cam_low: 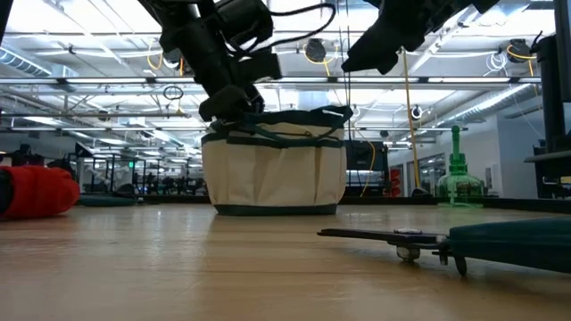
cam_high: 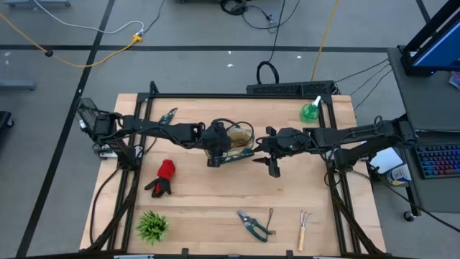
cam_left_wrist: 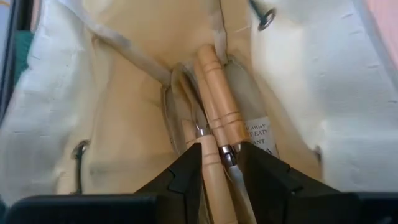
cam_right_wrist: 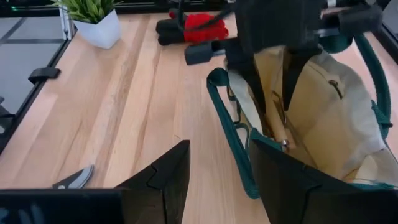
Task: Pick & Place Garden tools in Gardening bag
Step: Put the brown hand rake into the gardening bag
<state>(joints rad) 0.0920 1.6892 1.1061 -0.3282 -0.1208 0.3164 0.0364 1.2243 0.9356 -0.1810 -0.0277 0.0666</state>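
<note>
Grey floor point(cam_high: 201, 29), trailing cables point(cam_high: 86, 54)

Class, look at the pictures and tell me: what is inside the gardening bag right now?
Inside the bag lie wooden-handled tools; the left gripper is part open around one handle. Their metal ends show in part among the handles.

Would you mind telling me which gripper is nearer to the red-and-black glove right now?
Left. The left gripper is at the gardening bag, just right of the glove in the high view. The right gripper hangs beyond the bag, farther from the glove.
</note>
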